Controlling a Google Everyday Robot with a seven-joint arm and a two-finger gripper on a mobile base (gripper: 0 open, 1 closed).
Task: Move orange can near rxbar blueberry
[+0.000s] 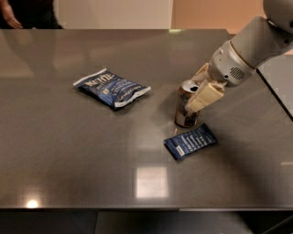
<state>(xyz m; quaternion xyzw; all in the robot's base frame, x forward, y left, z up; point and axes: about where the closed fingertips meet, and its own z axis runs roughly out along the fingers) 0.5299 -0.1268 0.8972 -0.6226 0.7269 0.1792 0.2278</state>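
The orange can (185,106) stands in the right half of the dark table (68,151), bronze sides and silver top with the opening showing. My gripper (196,93) comes in from the upper right, and its cream fingers (205,95) are open at the can's upper right side. The rxbar blueberry (190,141), a flat dark-blue wrapper with white lettering, lies just in front of the can and slightly to its right, a small gap apart.
A puffy blue-and-white chip bag (112,87) lies left of the can. The table's right edge (275,98) runs close behind my arm. A person (18,13) stands at the far left behind the table.
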